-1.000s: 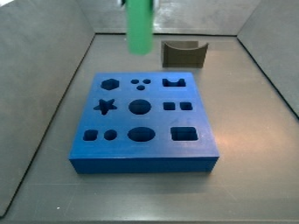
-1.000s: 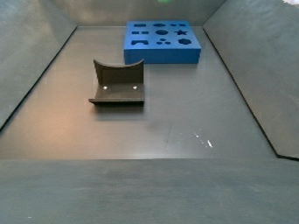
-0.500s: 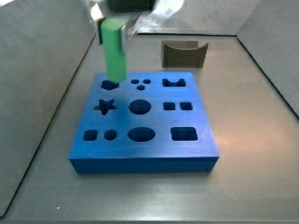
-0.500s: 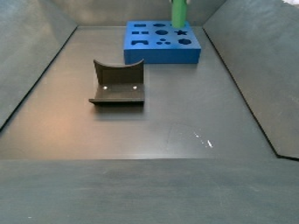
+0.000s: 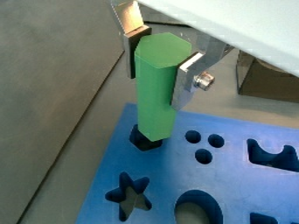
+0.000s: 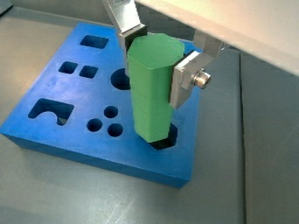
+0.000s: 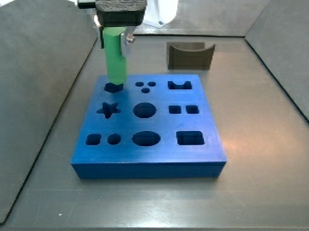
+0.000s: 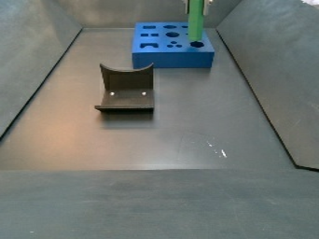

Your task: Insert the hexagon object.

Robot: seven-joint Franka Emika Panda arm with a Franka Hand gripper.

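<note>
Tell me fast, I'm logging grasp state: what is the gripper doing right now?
Gripper: shut on the green hexagon peg, held upright with its lower end at the hexagon hole of the blue block.

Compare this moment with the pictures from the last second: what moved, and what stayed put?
The pincer, shut on the long bright green hexagon peg throughout, carried it from high near the back wall down over the blue block with shaped holes. The peg's lower end now sits at the hexagonal hole in the block's corner, upright. The blue block and the dark grey-brown curved block have not shifted.
</note>
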